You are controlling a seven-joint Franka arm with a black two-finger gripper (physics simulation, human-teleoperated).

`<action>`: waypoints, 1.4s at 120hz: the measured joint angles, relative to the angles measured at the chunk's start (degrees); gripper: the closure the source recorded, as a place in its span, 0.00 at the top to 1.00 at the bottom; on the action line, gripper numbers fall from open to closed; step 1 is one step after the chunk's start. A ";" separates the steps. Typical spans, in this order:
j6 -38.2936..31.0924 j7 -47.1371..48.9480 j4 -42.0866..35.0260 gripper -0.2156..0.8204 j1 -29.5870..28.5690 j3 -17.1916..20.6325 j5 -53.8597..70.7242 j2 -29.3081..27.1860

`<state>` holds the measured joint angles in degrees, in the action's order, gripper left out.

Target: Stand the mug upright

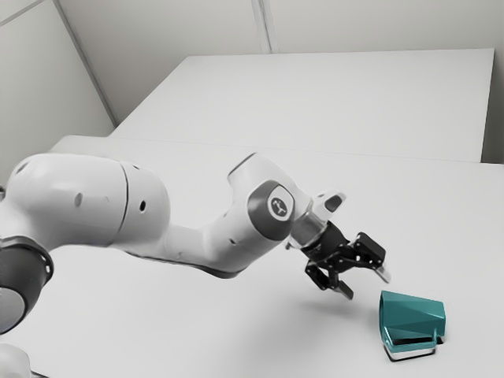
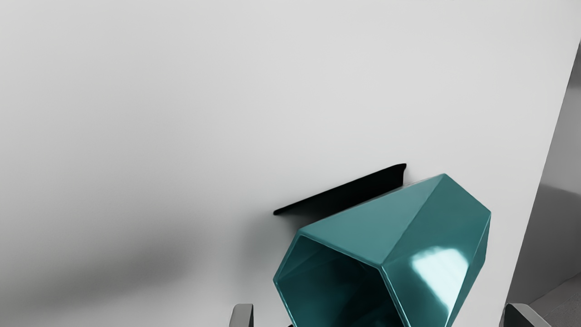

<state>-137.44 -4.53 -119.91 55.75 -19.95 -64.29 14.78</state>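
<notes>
From the exterior view's left, a pale wall (image 1: 47,79) with dark seams stands behind the white arm (image 1: 87,197), which reaches across a smooth, light grey table (image 1: 197,315). Behind the table's far edge is a broad pale panel (image 1: 331,98); whether it lies flat or slopes, I cannot tell. Farther right, the black gripper (image 1: 365,283) hangs above the table, its fingers (image 2: 243,318) wide apart with nothing clamped between them. Just beyond the fingertips, the teal mug (image 1: 413,311) lies on its side on the table, mouth facing the gripper. In the wrist view, the table's edge runs past the mug's base, with grey room surfaces (image 2: 544,227) beyond.

The arm's base is cut off at the exterior view's left. The wrist view crops the mug's mouth and the fingers, and the mug's inside is dark. A black strip (image 2: 354,193) beside the mug is hard to identify.
</notes>
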 joint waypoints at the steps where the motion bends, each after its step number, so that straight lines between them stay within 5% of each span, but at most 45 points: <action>1: -0.10 -0.28 0.01 0.79 0.09 0.00 -0.51 0.03; 116: -3.20 -15.47 6.11 0.79 4.17 1.41 -11.72 6.43; 150: -3.20 -17.18 8.30 0.29 4.66 1.41 -12.13 7.07; 168: -3.26 -17.61 8.67 0.15 4.88 1.41 -11.81 7.08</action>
<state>-140.70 -22.14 -111.24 60.63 -18.54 -76.10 21.86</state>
